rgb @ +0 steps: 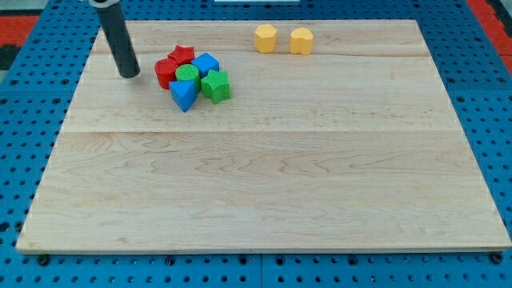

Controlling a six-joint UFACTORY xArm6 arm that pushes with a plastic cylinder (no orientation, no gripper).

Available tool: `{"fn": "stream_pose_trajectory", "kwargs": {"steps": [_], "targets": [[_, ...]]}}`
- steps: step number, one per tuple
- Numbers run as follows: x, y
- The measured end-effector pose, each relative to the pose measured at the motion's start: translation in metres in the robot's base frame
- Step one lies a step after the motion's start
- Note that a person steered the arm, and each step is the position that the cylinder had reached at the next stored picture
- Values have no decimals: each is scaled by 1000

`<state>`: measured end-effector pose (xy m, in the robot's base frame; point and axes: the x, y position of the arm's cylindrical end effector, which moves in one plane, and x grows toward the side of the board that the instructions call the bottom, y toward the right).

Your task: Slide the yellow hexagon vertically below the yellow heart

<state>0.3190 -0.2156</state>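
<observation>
The yellow hexagon [266,38] lies near the view's top, just left of the yellow heart [302,40]; a small gap separates them. My tip [129,74] rests on the board at the upper left, left of a block cluster and far left of both yellow blocks. It touches no block. The rod rises from the tip toward the view's top left.
A tight cluster sits right of my tip: a red star [182,55], a red block [166,72], a blue cube [206,64], a green cylinder [188,76], a green star-like block [216,85] and a blue triangle [183,96]. The wooden board [264,176] lies on a blue pegboard.
</observation>
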Motion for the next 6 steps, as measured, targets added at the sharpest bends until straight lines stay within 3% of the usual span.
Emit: {"fn": "stream_pose_trajectory", "kwargs": {"steps": [1,3,4,6], "targets": [[-50,27],[-116,155],[-108,230],[-29,250]]}}
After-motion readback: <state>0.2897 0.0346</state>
